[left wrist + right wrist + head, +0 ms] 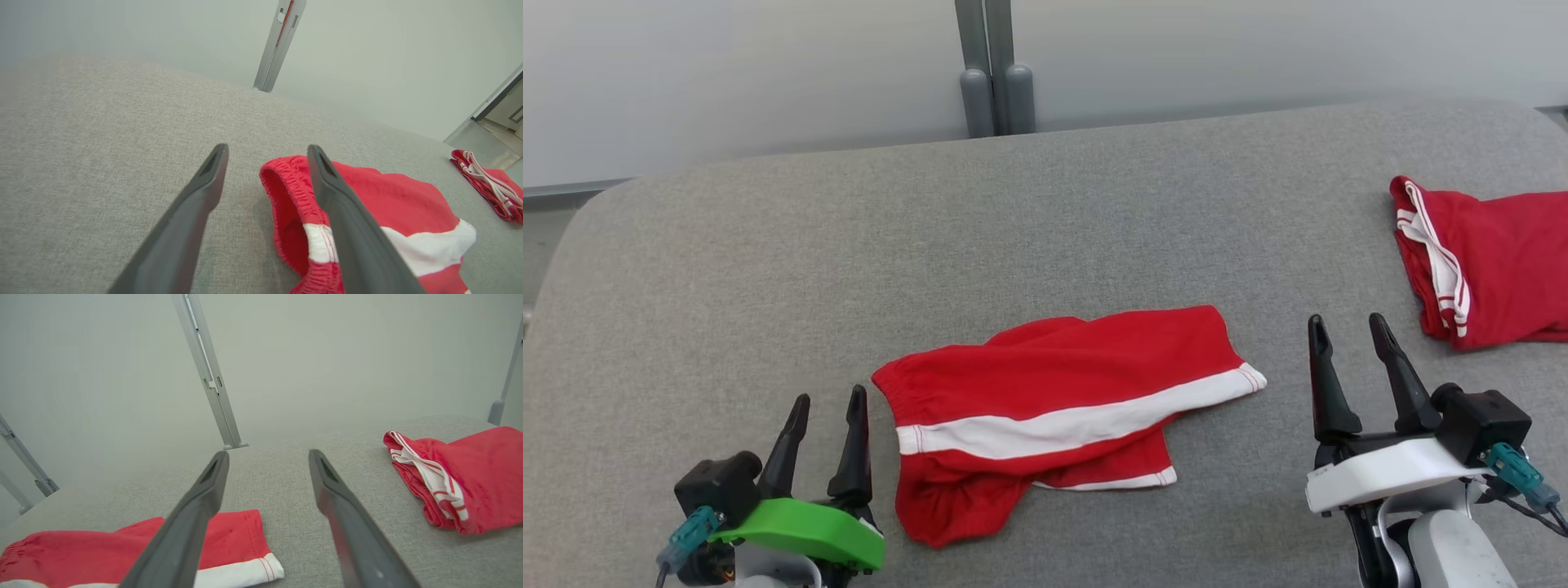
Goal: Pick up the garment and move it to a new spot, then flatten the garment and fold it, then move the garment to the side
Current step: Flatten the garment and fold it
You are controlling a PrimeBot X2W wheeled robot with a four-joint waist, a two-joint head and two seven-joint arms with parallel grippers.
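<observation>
Two grippers sit closest. The left gripper (pixel 829 394) is just beside the waistband end of the red shorts (pixel 1062 392), and the right gripper (pixel 1346 320) is near their other end, not touching. Both have their fingers spread apart and hold nothing. The shorts lie rumpled on the grey cushion (pixel 1013 229), with a white stripe across them. Well past the shorts' right end lies a second red garment (pixel 1494 261) — folded up. A grey post (pixel 995 73) stands behind the shorts.
</observation>
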